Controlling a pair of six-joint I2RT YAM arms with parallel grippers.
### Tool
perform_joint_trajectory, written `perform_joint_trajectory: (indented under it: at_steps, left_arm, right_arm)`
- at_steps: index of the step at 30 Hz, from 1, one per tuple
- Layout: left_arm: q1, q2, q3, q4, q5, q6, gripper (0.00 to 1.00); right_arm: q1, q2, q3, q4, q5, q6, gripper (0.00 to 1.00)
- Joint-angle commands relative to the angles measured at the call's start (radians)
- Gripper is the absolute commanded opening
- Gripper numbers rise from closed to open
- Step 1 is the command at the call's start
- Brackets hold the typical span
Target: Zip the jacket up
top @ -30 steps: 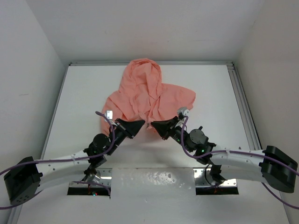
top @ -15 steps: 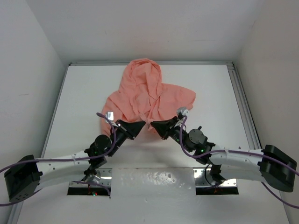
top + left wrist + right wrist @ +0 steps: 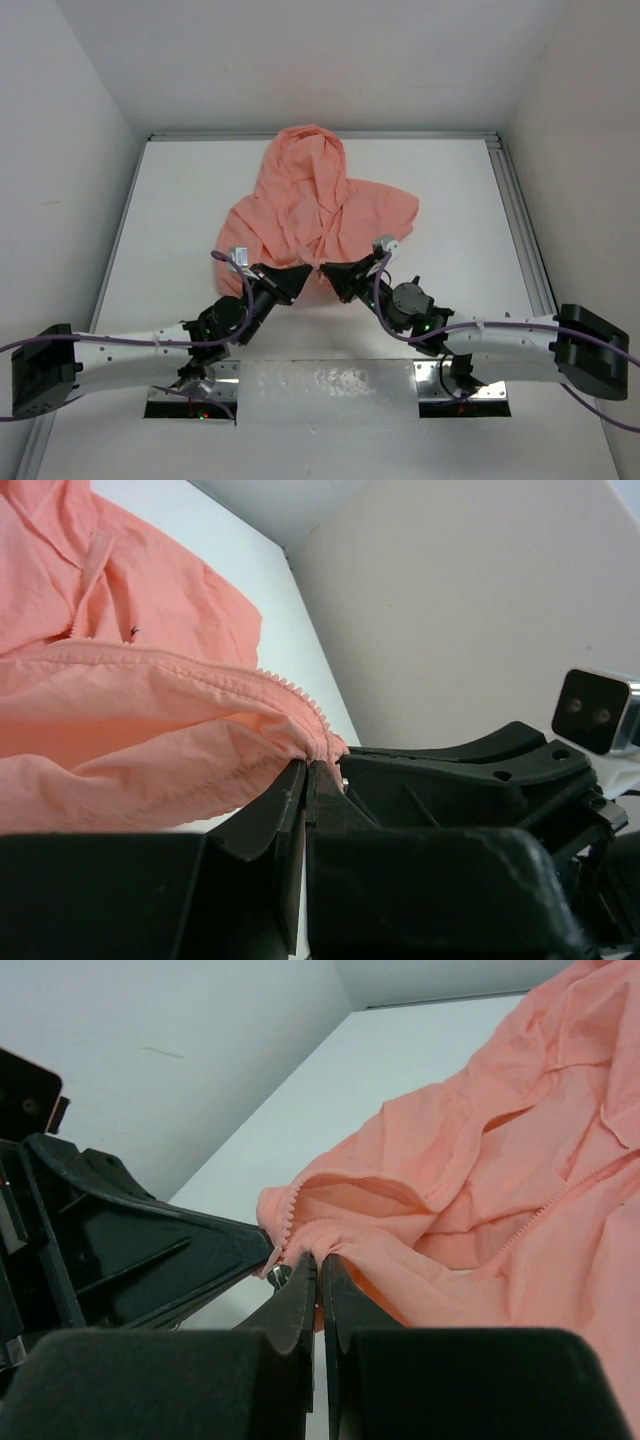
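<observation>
Pink jacket (image 3: 310, 205) lies crumpled mid-table (image 3: 170, 200), hood toward far wall. Left gripper (image 3: 303, 274) and right gripper (image 3: 329, 271) nearly touching, each pinching near hem beside zipper (image 3: 200, 665).

Count, all placed against the jacket:

- Jacket (image 3: 318, 205): one, salmon-pink, the only garment on the worktop (image 3: 180, 200).
- Worktop: one, white.
- Hood (image 3: 310, 155): one, at the jacket's far end.
- Zipper (image 3: 200, 665): two exposed tooth rows in the right wrist view; cannot tell if either is the same row as in the left wrist view.
- Arms: two, left arm (image 3: 130, 347) and right arm (image 3: 500, 340), both on the jacket's near side.
- Grippers: two, left gripper (image 3: 300, 272) and right gripper (image 3: 330, 270), two fingers each, at the jacket's near hem.
- Purple cables (image 3: 500, 321): two, one per arm.
- Small white camera modules (image 3: 237, 254): two, one per wrist.
- Metal rails (image 3: 515, 215): three, left of, right of and beyond the jacket.
- Walls (image 3: 300, 60): three.
</observation>
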Motion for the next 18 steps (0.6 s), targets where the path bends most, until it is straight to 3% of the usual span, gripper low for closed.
perform_joint_trajectory:
  at_steps: [1,18]
  left_arm:
    - [-0.032,0.007,0.059,-0.07,-0.093,0.02,0.0]
    - [-0.164,0.044,0.119,-0.139,-0.323,0.077,0.0]
  right_arm:
    - [0.04,-0.019,0.053,0.025,0.104,0.002,0.0]
    - [0.166,-0.017,0.105,-0.033,0.303,-0.073,0.0]
